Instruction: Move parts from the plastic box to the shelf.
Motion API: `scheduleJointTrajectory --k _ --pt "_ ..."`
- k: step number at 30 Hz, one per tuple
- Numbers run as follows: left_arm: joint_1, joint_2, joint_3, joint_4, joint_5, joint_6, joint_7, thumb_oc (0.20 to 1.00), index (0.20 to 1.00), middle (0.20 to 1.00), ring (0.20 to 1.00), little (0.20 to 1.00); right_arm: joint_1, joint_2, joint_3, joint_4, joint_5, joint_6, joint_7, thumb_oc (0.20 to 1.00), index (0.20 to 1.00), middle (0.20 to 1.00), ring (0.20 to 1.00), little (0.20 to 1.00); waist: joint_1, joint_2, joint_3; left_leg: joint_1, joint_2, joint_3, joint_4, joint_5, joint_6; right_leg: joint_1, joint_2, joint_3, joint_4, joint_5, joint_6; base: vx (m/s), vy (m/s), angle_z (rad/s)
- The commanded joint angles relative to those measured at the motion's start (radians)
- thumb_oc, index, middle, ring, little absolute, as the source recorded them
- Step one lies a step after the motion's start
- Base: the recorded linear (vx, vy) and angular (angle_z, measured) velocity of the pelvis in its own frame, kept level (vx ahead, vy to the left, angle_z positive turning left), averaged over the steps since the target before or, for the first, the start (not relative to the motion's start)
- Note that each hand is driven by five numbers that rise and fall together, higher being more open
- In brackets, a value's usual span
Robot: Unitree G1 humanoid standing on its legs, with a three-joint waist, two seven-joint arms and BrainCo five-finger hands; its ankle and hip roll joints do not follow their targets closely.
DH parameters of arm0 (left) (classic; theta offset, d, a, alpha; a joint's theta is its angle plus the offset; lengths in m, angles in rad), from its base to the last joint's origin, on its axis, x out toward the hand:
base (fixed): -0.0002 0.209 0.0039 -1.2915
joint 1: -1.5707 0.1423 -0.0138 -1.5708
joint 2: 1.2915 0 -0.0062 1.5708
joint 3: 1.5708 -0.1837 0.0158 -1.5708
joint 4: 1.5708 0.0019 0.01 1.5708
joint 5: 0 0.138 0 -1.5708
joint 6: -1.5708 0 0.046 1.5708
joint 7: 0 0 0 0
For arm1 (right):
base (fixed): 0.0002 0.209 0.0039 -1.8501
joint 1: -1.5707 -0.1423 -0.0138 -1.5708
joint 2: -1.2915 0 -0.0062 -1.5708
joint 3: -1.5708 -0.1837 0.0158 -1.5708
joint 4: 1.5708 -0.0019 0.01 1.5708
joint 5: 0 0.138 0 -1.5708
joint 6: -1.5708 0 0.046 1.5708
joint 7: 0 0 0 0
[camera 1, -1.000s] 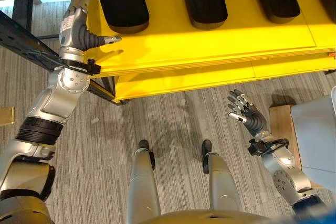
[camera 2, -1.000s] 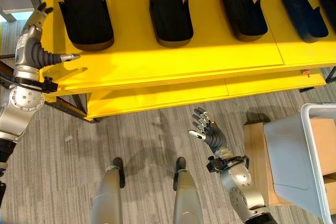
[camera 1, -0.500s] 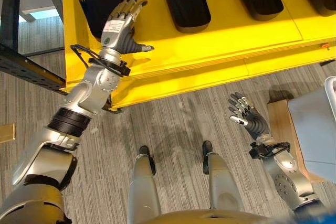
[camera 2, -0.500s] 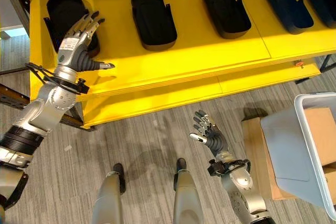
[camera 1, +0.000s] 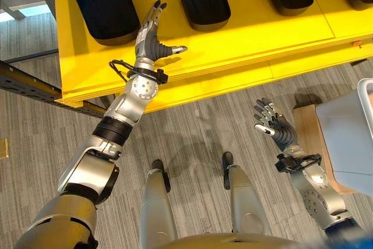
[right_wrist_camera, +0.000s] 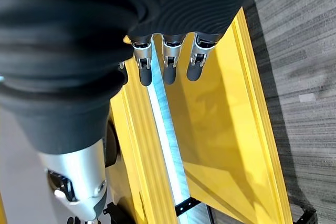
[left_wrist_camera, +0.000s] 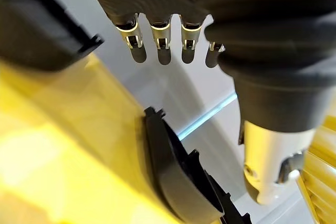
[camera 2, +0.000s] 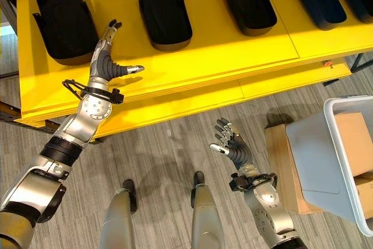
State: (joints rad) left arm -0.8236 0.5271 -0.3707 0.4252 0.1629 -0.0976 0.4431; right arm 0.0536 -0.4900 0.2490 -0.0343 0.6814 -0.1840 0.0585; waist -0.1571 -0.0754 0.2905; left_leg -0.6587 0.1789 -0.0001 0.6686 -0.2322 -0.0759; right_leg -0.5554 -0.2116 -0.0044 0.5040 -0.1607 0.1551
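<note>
Robot hand L (camera 1: 152, 38), plastic box (camera 2: 332, 161) cropped

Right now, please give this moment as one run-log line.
left hand: open, over shelf, empty | right hand: open, above floor, empty | box: at right

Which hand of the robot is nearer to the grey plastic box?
Right. The right hand hangs open over the floor beside the plastic box. The left hand is open above the yellow shelf, far away.
</note>
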Motion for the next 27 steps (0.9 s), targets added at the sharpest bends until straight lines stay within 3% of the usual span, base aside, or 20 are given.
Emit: scheduleJointTrajectory --k 1,13,27 --pt "-0.115 0.003 -0.029 0.050 -0.033 -0.036 0.042 1.000 1.000 1.000 1.000 1.000 0.027 -0.048 -0.024 -0.068 -0.009 -0.061 -0.004 1.000 1.000 1.000 1.000 1.000 0.012 0.016 -0.075 0.026 0.082 -0.042 -0.082 0.128 -0.054 0.019 -0.052 0.050 0.020 0.084 0.015 0.00 0.000 0.00" --pt "-0.201 -0.084 -0.057 0.177 -0.193 -0.045 0.058 1.000 1.000 1.000 1.000 1.000 0.046 -0.070 -0.020 -0.073 -0.007 -0.066 -0.016 1.000 1.000 1.000 1.000 1.000 -0.013 0.015 -0.086 -0.002 0.090 -0.033 -0.073 0.131 -0.052 -0.032 -0.042 0.068 0.036 0.092 0.012 0.00 0.000 -0.04" --pt "-0.205 -0.080 -0.018 0.256 -0.303 -0.053 0.079 1.000 1.000 1.000 1.000 1.000 0.038 -0.078 -0.002 -0.069 -0.014 -0.065 -0.029 1.000 1.000 1.000 1.000 1.000 -0.016 0.011 -0.070 -0.032 0.087 -0.036 -0.052 0.131 -0.050 -0.062 -0.041 0.070 0.061 0.091 0.008 0.00 0.000 -0.03"
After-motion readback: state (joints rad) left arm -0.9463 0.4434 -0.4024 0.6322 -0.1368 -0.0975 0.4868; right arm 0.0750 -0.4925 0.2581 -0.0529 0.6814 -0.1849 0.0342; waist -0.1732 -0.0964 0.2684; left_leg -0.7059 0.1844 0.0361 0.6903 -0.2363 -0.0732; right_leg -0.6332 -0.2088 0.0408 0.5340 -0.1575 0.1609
